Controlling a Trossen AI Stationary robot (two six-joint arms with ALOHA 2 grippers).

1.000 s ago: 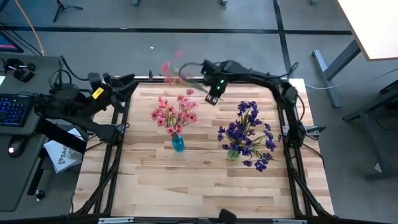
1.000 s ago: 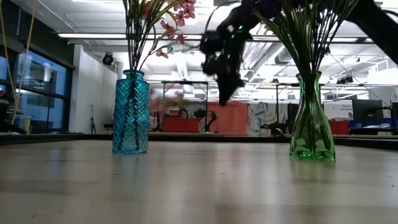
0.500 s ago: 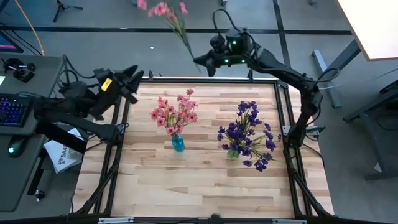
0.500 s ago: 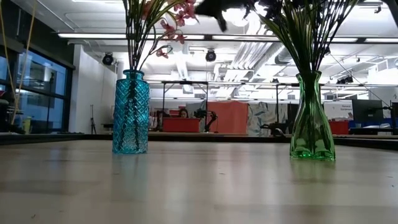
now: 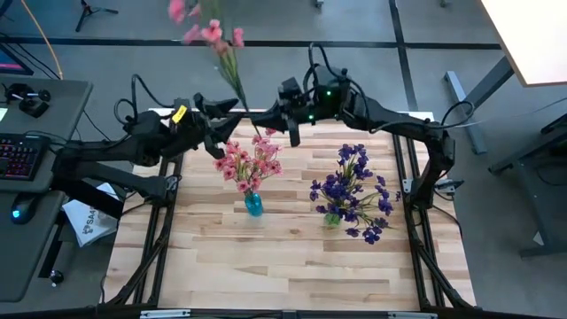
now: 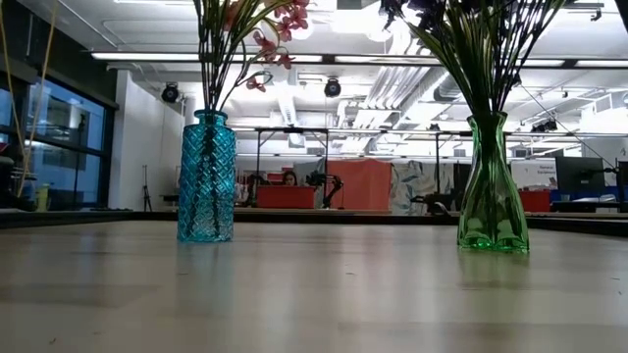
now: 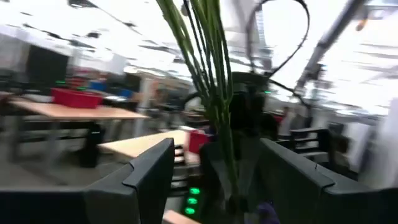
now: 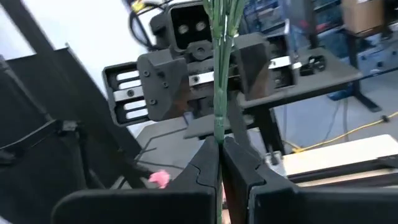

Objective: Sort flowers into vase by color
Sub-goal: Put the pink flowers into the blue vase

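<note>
Both arms have swung together since 0.5 s ago: right gripper pinches pink sprig stem, left gripper fingers open just short of it. Wood table w/ blue vase of pink, green vase of purple; office room behind.

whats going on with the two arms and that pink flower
The right gripper pinches the stem of a pink sprig above the table's far edge. The left gripper faces it with jaws open just short of the stem, set for a handover. Pink flowers already stand in the blue vase, purple flowers in the green vase.
</note>
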